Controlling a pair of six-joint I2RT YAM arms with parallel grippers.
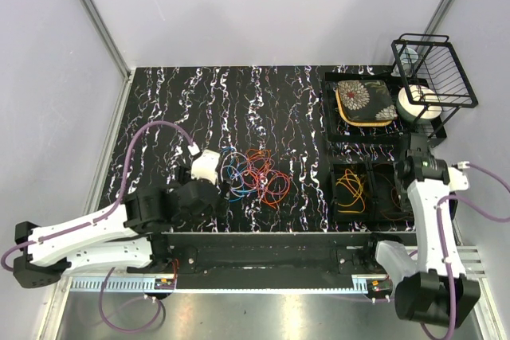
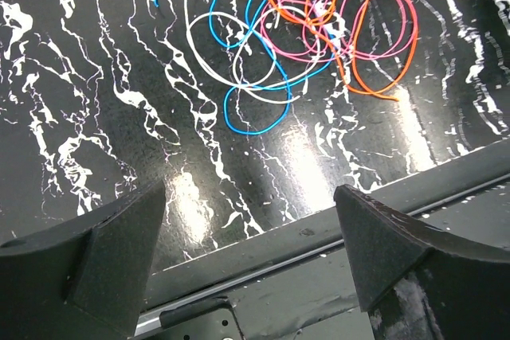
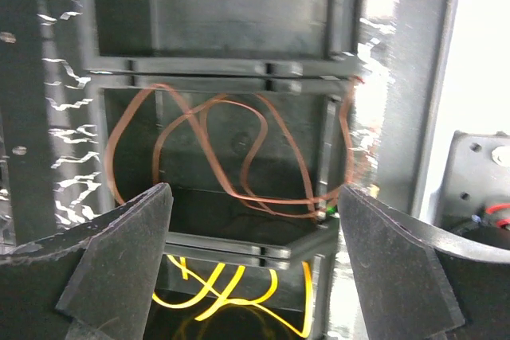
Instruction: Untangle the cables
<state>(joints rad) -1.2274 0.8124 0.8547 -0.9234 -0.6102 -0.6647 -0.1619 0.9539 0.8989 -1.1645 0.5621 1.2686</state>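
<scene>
Tangle of cables [image 1: 253, 174] lies mid-table on the black marbled table [image 1: 159, 109]: orange, pink-red, blue and pale loops, all overlapping. Nothing is touching it.

Left gripper [image 2: 251, 256] sits just near-left of the tangle with its jaws spread wide and empty. In the left wrist view the cables [image 2: 295, 29] lie beyond the fingertips, apart from them, and a blue loop is the closest strand.

Right gripper [image 3: 255, 256] is over the black compartment tray [image 1: 327, 117] at the right side of the table, jaws also spread and holding nothing. Between its fingers the right wrist view shows a brown cable [image 3: 239, 157] looped inside one compartment, and a yellow cable [image 3: 215, 296] in the adjoining one. The top view shows the yellow cable [image 1: 351, 187] in the tray's near-left compartment, well apart from the tangle.
</scene>
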